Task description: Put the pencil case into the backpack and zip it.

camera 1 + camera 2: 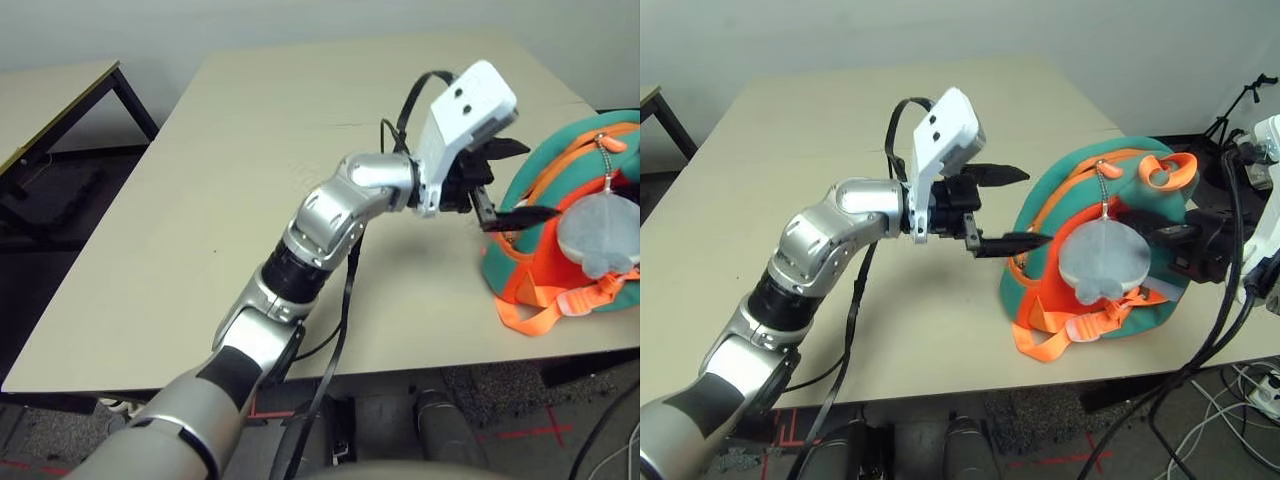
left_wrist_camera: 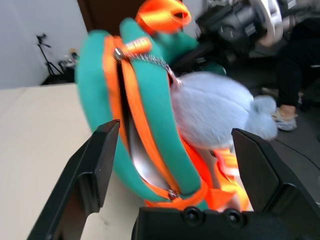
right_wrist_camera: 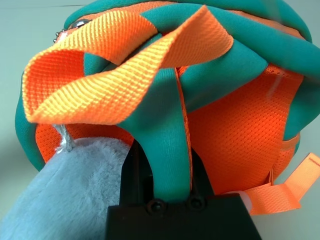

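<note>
The backpack [image 1: 1095,250] stands upright at the table's [image 1: 940,330] near right edge, at about 3 o'clock, straps spilling toward the rim. The left gripper [image 1: 1005,205], fingers spread wide, hovers at its open zipper slit with broad bare tabletop behind it. The right gripper [image 1: 1185,245] presses against the pack's far side, clamped on a teal strap [image 3: 167,145]. The pencil case cannot be made out. A plush charm [image 1: 1102,258] rests on the pack.

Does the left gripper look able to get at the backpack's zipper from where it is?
Probably yes. The left gripper is open right beside the backpack, its fingers spread either side of the orange zipper line with nothing between them. The plush charm hangs further round, clear of that edge.
</note>
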